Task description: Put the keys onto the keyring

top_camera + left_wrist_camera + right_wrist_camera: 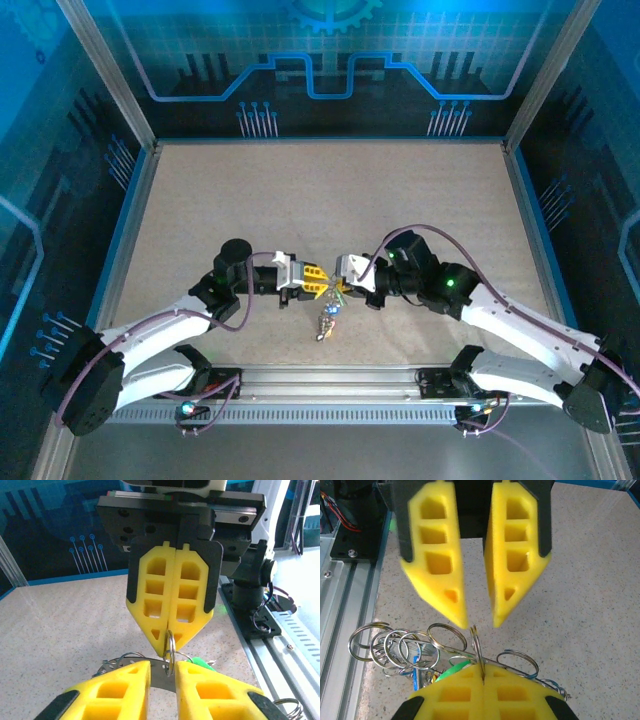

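Right gripper (482,672): fingers pressed together, pinching thin keyring (478,647) edge-on at tips. Left gripper (480,622): fingers apart, tips just beside top of ring; touch hard to tell. Keys (420,675) bunched under ring, mostly hidden behind right fingers. Green tag (452,669) peeks out. All by middle of desk. Bunch blurry from above.

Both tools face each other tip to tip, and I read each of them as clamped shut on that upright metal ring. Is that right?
Not quite. The right tool is shut on the upright metal ring, but the left tool is open, with a clear gap between its fingers. The right wrist view shows this. The tools do face each other tip to tip.
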Motion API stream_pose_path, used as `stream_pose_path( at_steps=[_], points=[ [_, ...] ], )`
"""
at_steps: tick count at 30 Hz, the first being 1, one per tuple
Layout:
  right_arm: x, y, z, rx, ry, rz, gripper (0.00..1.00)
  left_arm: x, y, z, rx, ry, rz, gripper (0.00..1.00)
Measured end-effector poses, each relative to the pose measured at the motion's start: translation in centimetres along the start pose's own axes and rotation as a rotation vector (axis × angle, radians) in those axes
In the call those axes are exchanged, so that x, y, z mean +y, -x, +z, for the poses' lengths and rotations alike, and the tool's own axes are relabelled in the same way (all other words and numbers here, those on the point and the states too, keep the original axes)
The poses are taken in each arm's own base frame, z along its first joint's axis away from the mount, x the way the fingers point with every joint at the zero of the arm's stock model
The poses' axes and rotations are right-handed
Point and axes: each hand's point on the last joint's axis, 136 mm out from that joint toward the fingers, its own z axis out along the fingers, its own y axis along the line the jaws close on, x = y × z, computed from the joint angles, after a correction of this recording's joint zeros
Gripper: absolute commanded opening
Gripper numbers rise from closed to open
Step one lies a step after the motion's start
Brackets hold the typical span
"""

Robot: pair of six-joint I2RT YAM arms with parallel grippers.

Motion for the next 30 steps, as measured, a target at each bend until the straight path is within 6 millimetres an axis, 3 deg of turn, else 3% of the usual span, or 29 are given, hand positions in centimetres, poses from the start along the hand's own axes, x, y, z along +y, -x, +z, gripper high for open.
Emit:
stream_pose_path(
  at_steps=[10, 16, 21, 23, 26, 30],
  points=[
    [-0.05, -0.02, 0.12, 0.010, -0.009, -0.006, 0.00, -0.17, 0.37, 0.39, 0.008, -0.018, -0.011, 0.25],
    [0.13, 0.36, 0.32, 0.014, 0.000, -0.027, 0.00, -0.23, -0.19, 0.49, 0.029, -0.024, -0.031, 0.08],
    [0.04, 0.22, 0.34, 0.023, -0.006, -0.026, 0.00, 0.09, -0.26, 0.56, 0.052, -0.016, -0.040, 0.08],
    [-0.01, 0.18, 0.34, 0.025, -0.009, -0.026, 0.00, 0.17, -0.32, 0.61, 0.062, -0.012, -0.040, 0.00],
    [0.02, 0.07, 0.36, 0.030, -0.008, -0.024, 0.00, 0.13, -0.41, 0.64, 0.071, -0.014, -0.046, 0.00],
    [-0.03, 0.15, 0.33, 0.025, -0.009, -0.018, 0.14, 0.16, -0.31, 0.65, 0.067, -0.013, -0.049, 0.00]
  ],
)
